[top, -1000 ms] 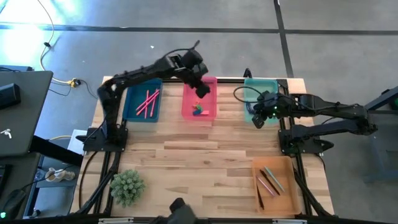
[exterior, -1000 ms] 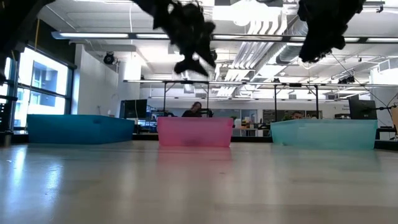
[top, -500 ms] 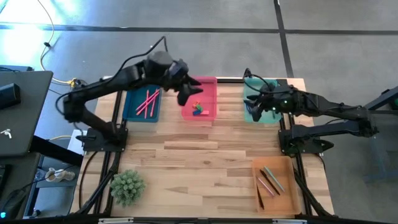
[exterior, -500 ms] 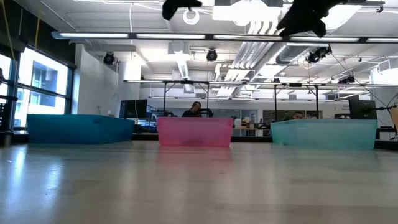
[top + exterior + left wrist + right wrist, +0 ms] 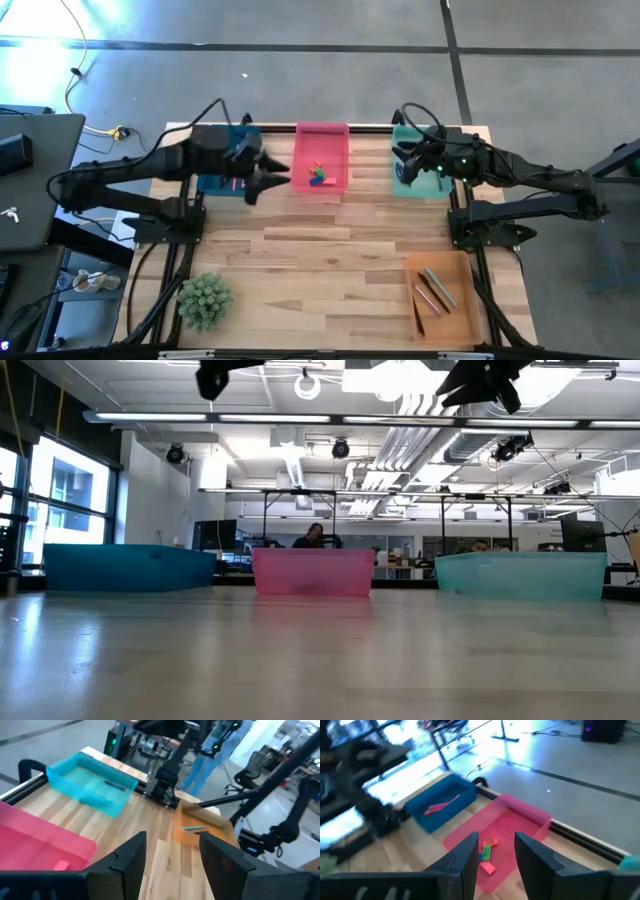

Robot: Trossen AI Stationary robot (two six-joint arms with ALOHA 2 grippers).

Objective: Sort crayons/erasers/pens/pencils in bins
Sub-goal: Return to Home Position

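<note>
The pink bin stands at the far middle of the table and holds several small erasers, also seen in the right wrist view. The dark blue bin holds pink sticks and is mostly under my left arm. The teal-green bin is at the far right, the orange bin with several sticks at the near right. My left gripper is open and empty, high above the gap between the blue and pink bins. My right gripper is open and empty, high over the teal bin.
A small green plant stands at the table's near left. In the low view both grippers hang at the top, the left and the right, well above the bins. Bare wood lies across the table's middle.
My left gripper has risen from just above the pink bin and swung toward the table's left and near side, ending beside the blue bin. My right gripper has risen and drawn a little toward the far edge over the teal bin.
</note>
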